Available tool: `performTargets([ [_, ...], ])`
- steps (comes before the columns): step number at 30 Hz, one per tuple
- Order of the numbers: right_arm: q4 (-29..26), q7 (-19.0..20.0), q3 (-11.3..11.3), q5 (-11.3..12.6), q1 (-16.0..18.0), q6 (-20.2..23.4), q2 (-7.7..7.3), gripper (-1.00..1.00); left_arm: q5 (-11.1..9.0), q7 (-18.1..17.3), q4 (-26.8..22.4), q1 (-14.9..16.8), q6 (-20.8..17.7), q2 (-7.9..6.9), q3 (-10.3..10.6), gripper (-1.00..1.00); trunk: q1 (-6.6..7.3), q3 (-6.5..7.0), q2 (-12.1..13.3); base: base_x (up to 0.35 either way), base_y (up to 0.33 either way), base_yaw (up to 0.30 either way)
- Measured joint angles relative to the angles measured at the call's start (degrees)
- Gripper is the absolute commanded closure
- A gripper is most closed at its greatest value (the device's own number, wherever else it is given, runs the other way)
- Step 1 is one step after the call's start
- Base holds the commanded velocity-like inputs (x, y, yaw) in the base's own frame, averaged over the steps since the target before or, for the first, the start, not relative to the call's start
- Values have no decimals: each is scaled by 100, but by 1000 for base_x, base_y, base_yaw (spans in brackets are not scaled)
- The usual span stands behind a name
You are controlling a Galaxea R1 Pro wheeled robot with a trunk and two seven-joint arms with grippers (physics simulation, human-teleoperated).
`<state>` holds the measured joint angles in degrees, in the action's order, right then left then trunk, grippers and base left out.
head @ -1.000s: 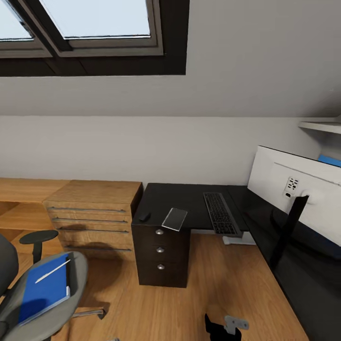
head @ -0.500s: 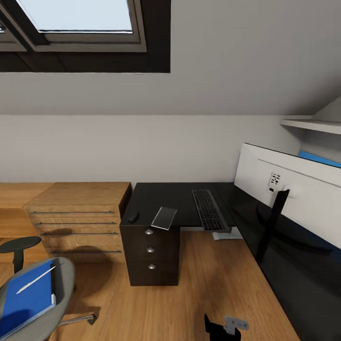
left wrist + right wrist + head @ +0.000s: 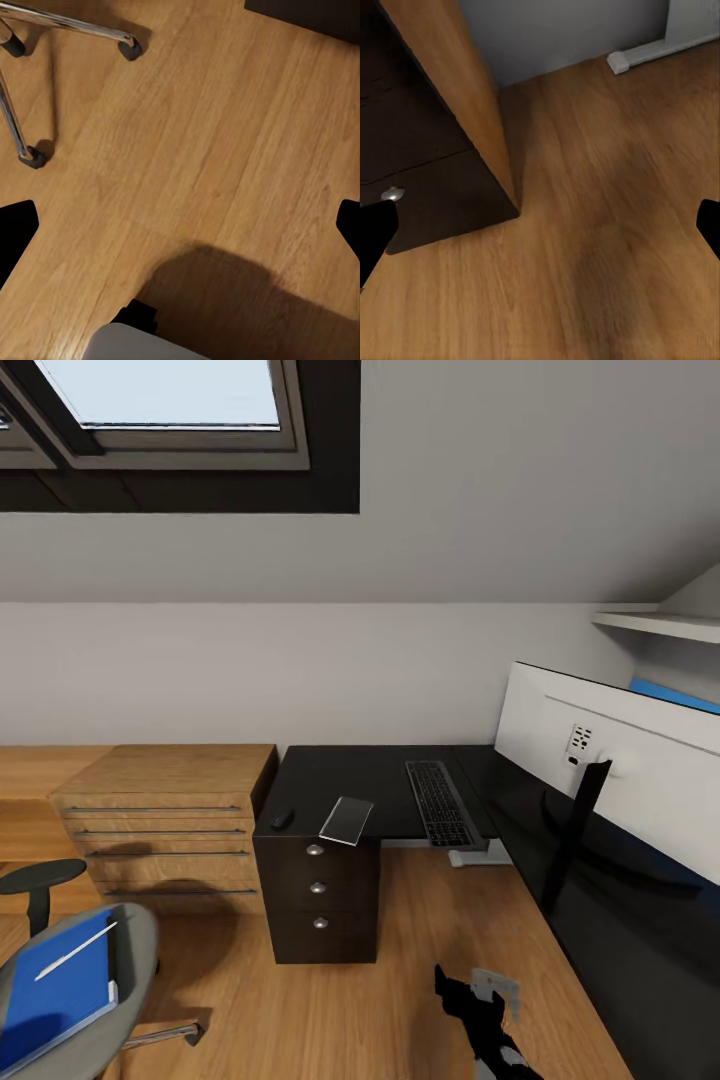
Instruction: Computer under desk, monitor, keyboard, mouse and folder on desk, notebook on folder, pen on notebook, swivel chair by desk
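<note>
**Desk corner in view, folder on the chair seat**

The desk (image 3: 330, 775) is the landmark: a glossy black L-shaped top with a three-drawer unit (image 3: 318, 895) under its near left corner. On the top, the keyboard (image 3: 440, 803) lies lengthwise toward the inner corner of the L. The grey notebook (image 3: 346, 820) sits at the front edge above the drawers, partly overhanging it and tilted. The mouse (image 3: 282, 819) lies at the desk's left edge, near the notebook but apart from it. The monitor (image 3: 620, 765) stands on the right wing of the desk, its white back facing the camera, on a thin black stand (image 3: 573, 835). A white base part (image 3: 478, 853) of something shows on the floor under the desk, below the keyboard; what it belongs to cannot be told.

Left of the desk and touching its side stands a light wood dresser (image 3: 165, 810). Well apart from the desk, across the wood floor (image 3: 430, 930), is the swivel chair (image 3: 105, 1000); the blue folder (image 3: 55, 985) lies flat on its seat with the white pen (image 3: 75, 950) on top.

The right gripper (image 3: 478, 1000) hangs over the floor in front of the drawer unit; in the right wrist view its fingertips (image 3: 375, 229) stand wide apart, holding nothing. In the left wrist view the left gripper (image 3: 180, 232) likewise has its fingers spread over bare floor near the chair's chrome legs (image 3: 71, 26).
</note>
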<state>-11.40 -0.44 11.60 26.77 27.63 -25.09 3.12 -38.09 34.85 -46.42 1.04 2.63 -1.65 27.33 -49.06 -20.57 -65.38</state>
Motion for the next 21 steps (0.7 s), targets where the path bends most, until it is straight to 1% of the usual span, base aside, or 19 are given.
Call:
performTargets([
  [1,-153,-132,-2,13,62,202,-24,-100,0,0,0,1,0,3,1,-100,0,-1,0,0,0,0],
  [2,-585,-529,-6,23,229,884,-108,-100,9,2,-2,0,0,47,4,-100,0,-1,0,0,0,0],
  [3,-873,-808,-1,3,398,1386,-166,-100,18,13,-30,1,-3,91,9,-100,0,0,0,0,0,0],
  [6,-1269,-1185,-5,-3,621,2071,-244,-100,51,27,-144,-1,-21,134,15,-100,0,0,0,0,0,0],
  [7,-1472,-1426,-8,5,806,2469,-286,-100,85,25,-282,8,-58,156,14,-100,0,0,0,0,0,0],
  [10,-1670,-1754,-1,54,1105,2999,-333,-100,116,24,-499,58,-165,189,13,-100,0,0,0,0,0,0],
  [11,-1797,-2084,-10,71,1436,3647,-358,-100,112,41,-823,269,-571,288,14,-100,0,1,1,0,0,0],
  [12,-1821,-2146,-16,67,1603,3788,-362,-100,120,51,-969,382,-765,328,9,-100,0,1,0,0,0,0],
  [13,-1841,-2186,-27,74,1673,3886,-368,-100,122,66,-1062,478,-973,359,1,-100,0,0,0,0,0,0],
  [14,-1880,-2238,-53,74,1774,4020,-379,-100,133,107,-1215,678,-1417,407,-22,-100,0,1,1,0,0,0],
  [17,-1958,-2265,-94,82,1867,4143,-400,-100,123,182,-1412,1046,-2064,464,-86,-100,0,0,1,0,0,0],
  [18,-2054,-2201,-106,75,1912,4194,-421,-100,108,235,-1552,1345,-2482,545,-190,-100,0,0,0,0,0,0],
  [19,-2094,-2131,-112,65,1929,4196,-431,-100,110,250,-1624,1571,-2662,625,-280,-100,0,1,1,0,0,0],
  [20,-2108,-2090,-116,62,1933,4187,-437,-100,101,255,-1652,1634,-2729,675,-325,-100,0,0,0,0,0,0],
  [21,-2127,-2015,-120,55,1937,4147,-456,-100,100,261,-1689,1731,-2815,764,-393,-100,0,0,0,0,0,0],
])
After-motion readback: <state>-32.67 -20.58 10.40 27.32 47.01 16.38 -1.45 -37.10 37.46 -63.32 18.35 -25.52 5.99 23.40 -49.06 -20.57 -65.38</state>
